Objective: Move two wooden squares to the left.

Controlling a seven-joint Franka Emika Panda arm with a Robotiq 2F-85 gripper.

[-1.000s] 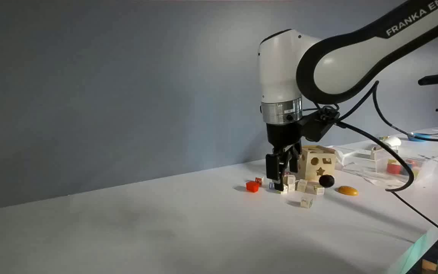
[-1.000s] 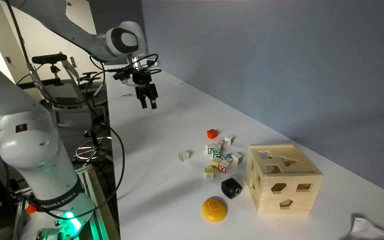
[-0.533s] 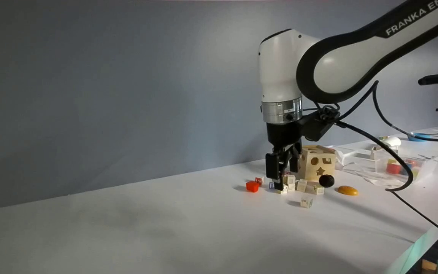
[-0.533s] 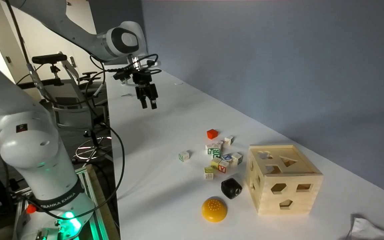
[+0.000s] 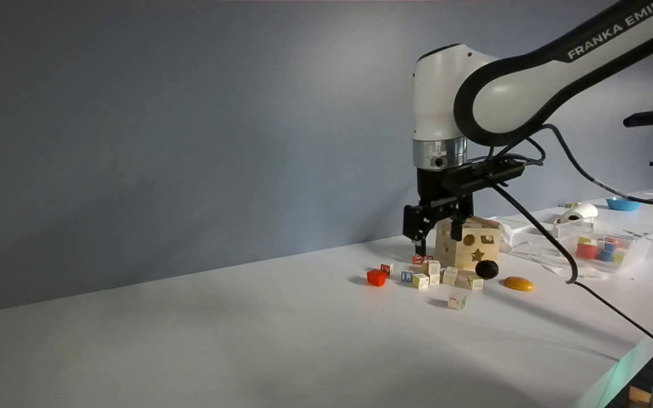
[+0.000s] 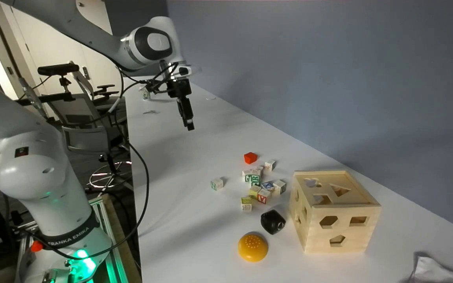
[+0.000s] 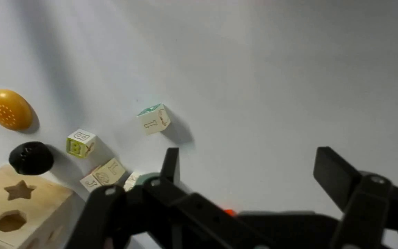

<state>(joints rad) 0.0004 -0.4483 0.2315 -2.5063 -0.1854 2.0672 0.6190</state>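
Note:
The wooden squares are tiny pale letter blocks on the table. One lies apart from the others in both exterior views and in the wrist view. Several more sit in a loose cluster, some touching. A block with a green B lies at the cluster's edge, nearest the orange-yellow piece. My gripper is open and empty, pointing down above the table. In an exterior view the gripper hangs well beyond the blocks, seen edge-on. In the wrist view its left finger hides part of the cluster.
A small red block lies beside the cluster. A black piece, an orange-yellow rounded piece and a wooden shape-sorter box stand near. A wall runs along the table's back. A clear bin holds coloured pieces.
My gripper has turned about its vertical axis. It has shifted to the right in both exterior views and appears slightly higher in an exterior view. The blocks have not moved.

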